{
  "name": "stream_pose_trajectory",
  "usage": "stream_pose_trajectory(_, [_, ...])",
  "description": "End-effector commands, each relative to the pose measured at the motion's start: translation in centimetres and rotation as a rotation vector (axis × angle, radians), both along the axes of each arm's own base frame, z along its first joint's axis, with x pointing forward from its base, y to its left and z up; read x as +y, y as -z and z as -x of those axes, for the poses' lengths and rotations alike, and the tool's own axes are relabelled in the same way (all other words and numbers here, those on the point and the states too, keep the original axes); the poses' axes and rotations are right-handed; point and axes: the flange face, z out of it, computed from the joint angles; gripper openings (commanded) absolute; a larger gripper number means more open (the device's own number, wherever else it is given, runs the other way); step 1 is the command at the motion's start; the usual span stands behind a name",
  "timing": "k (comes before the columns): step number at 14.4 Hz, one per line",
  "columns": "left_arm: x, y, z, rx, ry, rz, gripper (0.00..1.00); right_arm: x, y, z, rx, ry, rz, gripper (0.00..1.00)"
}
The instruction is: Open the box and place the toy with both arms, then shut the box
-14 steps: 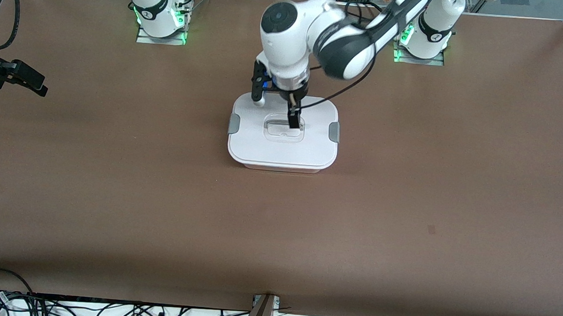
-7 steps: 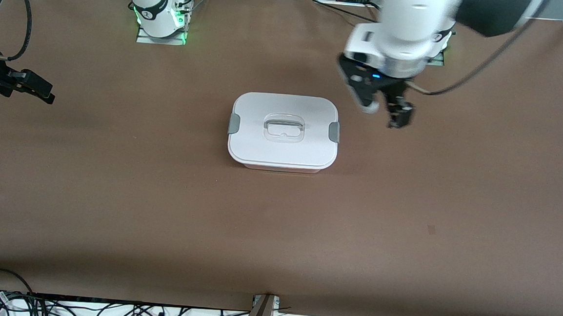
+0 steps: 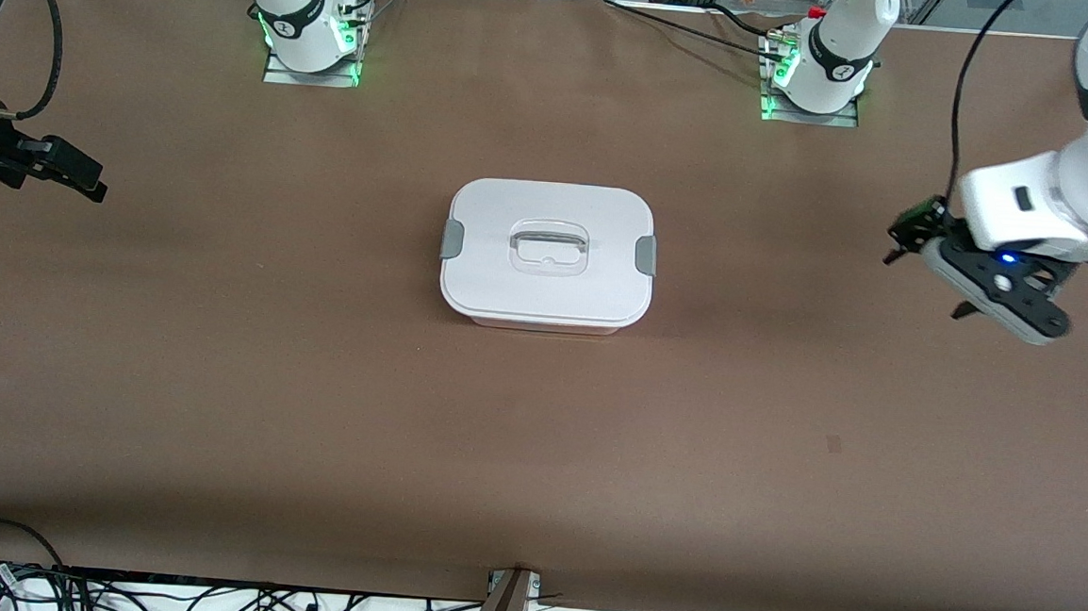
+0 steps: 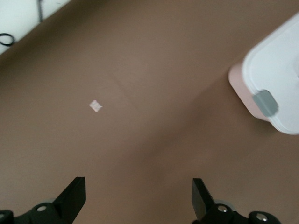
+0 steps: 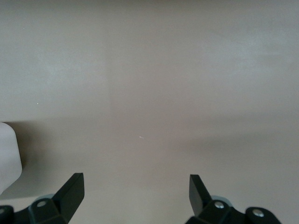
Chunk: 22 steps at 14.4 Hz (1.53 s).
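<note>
One second ago the left gripper was open in the air above the box; half a second ago it had moved away and hung over the table just beside the box, toward the left arm's end; now it hangs over bare table near that end, well apart from the box, its fingers spread wide; the right gripper has shifted only slightly at the right arm's end.
</note>
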Motion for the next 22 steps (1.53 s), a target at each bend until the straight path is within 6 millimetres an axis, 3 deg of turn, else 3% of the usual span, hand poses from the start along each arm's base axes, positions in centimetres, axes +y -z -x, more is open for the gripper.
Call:
stream_pose_trajectory(1, [1.1, -0.3, 0.7, -0.022, -0.069, -0.005, 1.00, 0.1, -0.1, 0.2, -0.003, 0.001, -0.014, 0.99])
stream_pose_trajectory(2, [1.9, 0.1, 1.0, -0.013, -0.088, -0.014, 1.00, 0.1, -0.1, 0.2, -0.003, 0.001, -0.014, 0.99])
stream_pose_trajectory(5, [3.4, -1.3, 2.4, -0.027, -0.189, -0.016, 1.00, 0.0, -0.1, 0.2, -0.002, 0.002, -0.014, 0.99])
stream_pose_trajectory(6, [3.4, -1.4, 3.4, -0.027, -0.273, -0.016, 1.00, 0.0, -0.1, 0.2, -0.002, 0.002, -0.014, 0.99])
stream_pose_trajectory(9, [3.9, -2.0, 5.5, -0.035, -0.740, 0.004, 1.00, 0.0, -0.1, 0.2, -0.002, 0.002, -0.014, 0.99])
stream_pose_trajectory(13, [4.0, -2.0, 8.7, -0.015, -0.761, -0.004, 1.00, 0.0, -0.1, 0.2, -0.003, 0.002, -0.014, 0.99])
stream_pose_trajectory(22, [4.4, -1.7, 8.4, 0.047, -0.716, -0.034, 1.00, 0.0, -0.1, 0.2, -0.002, 0.001, -0.014, 0.99])
